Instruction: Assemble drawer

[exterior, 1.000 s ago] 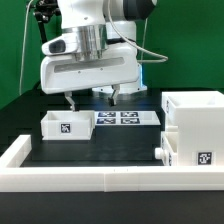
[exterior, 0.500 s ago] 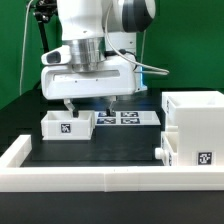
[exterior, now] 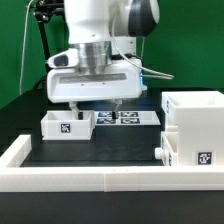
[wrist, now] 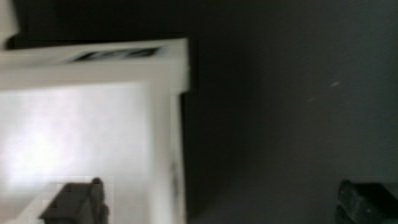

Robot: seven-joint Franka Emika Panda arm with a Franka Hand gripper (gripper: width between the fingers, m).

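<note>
The tall white drawer case stands at the exterior view's right, with one knobbed tray set in its lower front. A second white tray, with a tag on its front, lies on the black table at the left. My gripper hovers open and empty just above that tray's right end. In the wrist view the tray fills one side. One fingertip is over the tray and the other is over bare table, with the gripper straddling the tray's wall.
The marker board lies flat behind the gripper. A low white border wall runs along the front and the left side. A green backdrop stands behind the table.
The arm has moved down, bringing the open fingers lower at the tray's right end. The tray and the case have not moved.
</note>
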